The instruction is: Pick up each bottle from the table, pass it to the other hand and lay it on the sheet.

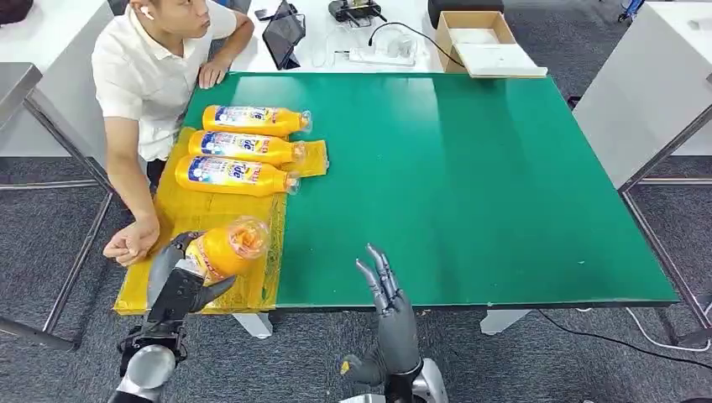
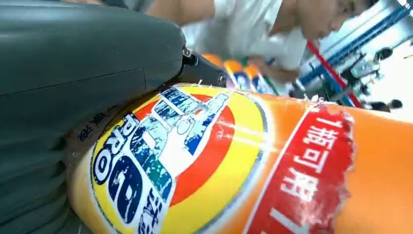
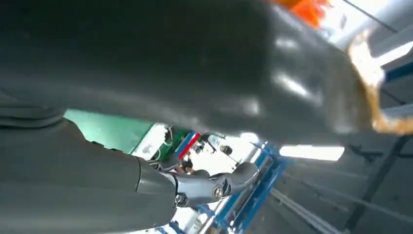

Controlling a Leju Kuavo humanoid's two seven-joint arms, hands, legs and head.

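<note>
Orange detergent bottle sits gripped in the left hand, cap pointing away, over the yellow sheet. Beyond that hand, three more bottles lie on the sheet. Right hand upright alongside, fingers apart, holding nothing.

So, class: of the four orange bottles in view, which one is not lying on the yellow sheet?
The bottle gripped in the left hand, held above the sheet's near end. The other three lie side by side on it.
</note>
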